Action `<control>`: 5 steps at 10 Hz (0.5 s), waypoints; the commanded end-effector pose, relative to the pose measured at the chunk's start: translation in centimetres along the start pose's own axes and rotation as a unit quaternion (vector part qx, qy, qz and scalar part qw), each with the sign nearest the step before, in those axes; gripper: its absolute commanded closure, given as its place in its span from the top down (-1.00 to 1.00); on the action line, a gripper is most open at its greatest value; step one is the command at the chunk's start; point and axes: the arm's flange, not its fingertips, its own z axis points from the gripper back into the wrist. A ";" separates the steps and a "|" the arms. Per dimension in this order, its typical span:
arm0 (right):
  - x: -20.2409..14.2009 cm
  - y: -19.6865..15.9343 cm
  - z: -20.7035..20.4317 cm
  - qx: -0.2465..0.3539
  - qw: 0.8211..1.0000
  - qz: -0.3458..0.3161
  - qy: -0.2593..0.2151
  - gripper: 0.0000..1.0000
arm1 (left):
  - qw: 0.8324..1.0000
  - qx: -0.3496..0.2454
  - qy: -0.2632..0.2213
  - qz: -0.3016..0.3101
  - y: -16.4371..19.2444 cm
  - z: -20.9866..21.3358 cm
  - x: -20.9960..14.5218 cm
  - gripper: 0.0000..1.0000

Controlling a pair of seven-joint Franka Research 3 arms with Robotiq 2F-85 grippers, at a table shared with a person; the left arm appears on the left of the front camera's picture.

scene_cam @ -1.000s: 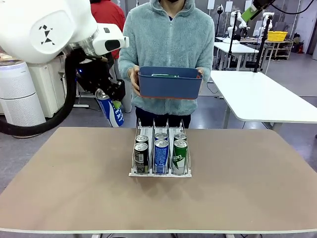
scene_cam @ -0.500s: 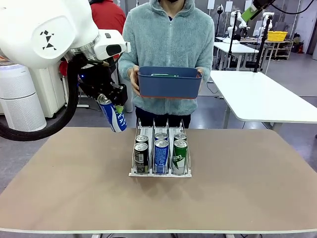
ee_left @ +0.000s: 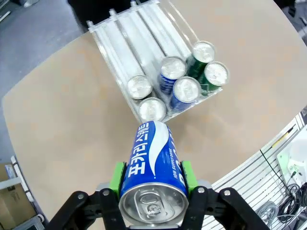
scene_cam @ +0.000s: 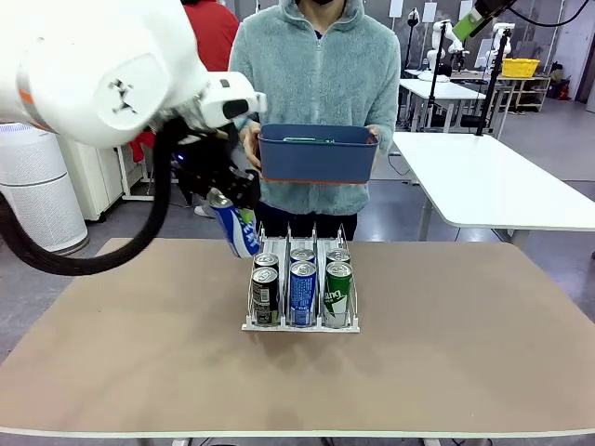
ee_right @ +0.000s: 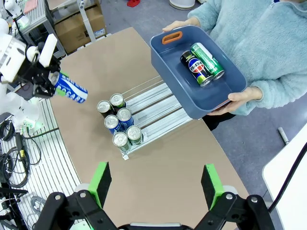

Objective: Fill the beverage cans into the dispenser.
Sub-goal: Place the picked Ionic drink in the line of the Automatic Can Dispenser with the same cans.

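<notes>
My left gripper (scene_cam: 244, 219) is shut on a blue-and-white Pocari Sweat can (scene_cam: 238, 230), held tilted in the air just behind and left of the dispenser (scene_cam: 299, 326). In the left wrist view the can (ee_left: 152, 163) sits between the green pads (ee_left: 116, 175), top towards the camera, above the rack's (ee_left: 125, 39) left front corner. Several beverage cans stand at the rack's front: black (scene_cam: 265, 295), blue (scene_cam: 303, 293), green (scene_cam: 337, 294). My right gripper (ee_right: 156, 191) hangs open high above the table, nothing between its fingers.
A person at the far side holds a dark blue bin (scene_cam: 319, 156) over the table edge; in the bin (ee_right: 169, 61) lie a black Pepsi can (ee_right: 194, 67) and a green can (ee_right: 207, 60). A white table (scene_cam: 493, 181) stands at back right.
The left arm has carried the blue-and-white can rightwards and slightly down, from left of the table towards the back left of the rack. The person and bin have stayed put.
</notes>
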 end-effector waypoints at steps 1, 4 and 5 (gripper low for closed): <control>0.1 0.1 0.0 0.000 1.000 -0.004 0.000 1.00 | 0.996 -0.030 -0.008 -0.088 -2.0 -2.4 0.0 0.15; 0.1 0.1 0.0 0.000 1.000 -0.004 0.000 1.00 | 0.985 -0.047 -0.008 -0.167 -5.2 -5.1 -0.7 0.15; 0.1 0.1 0.0 0.000 1.000 -0.004 0.000 1.00 | 0.981 -0.057 0.002 -0.187 -5.4 -5.5 -1.0 0.15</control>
